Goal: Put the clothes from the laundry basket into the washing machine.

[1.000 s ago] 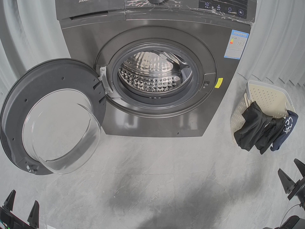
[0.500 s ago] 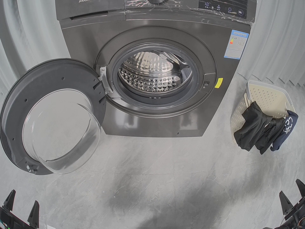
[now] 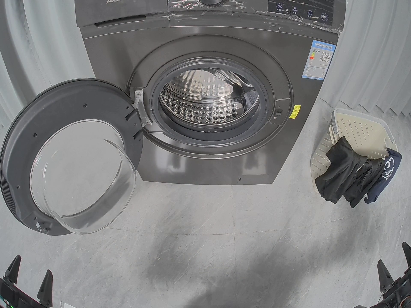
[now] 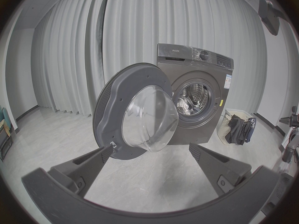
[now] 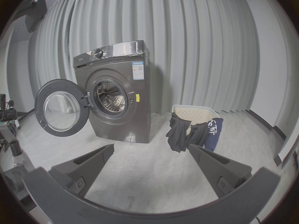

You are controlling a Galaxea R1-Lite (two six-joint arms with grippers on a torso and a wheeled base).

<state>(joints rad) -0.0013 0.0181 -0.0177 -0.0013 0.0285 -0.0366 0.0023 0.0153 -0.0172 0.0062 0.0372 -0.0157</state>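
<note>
Grey floor (image 3: 205,244) fronts the open washing machine (image 3: 205,159); clothes (image 3: 346,172) drape the laundry basket (image 3: 364,127) beside it. My left tool (image 3: 31,265) and right tool (image 3: 391,254) gape empty. Loading seems unstarted; next, I'd grasp a garment.

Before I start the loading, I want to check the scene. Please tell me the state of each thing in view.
Washing machine door: fully open, swung to the left.
Drum: empty.
Laundry basket: on the floor, clothes draped over its rim.
Black clothes: hanging over the basket's front.
Navy garment: hanging beside them.
Left gripper: open, empty.
Right gripper: open, empty.
</note>
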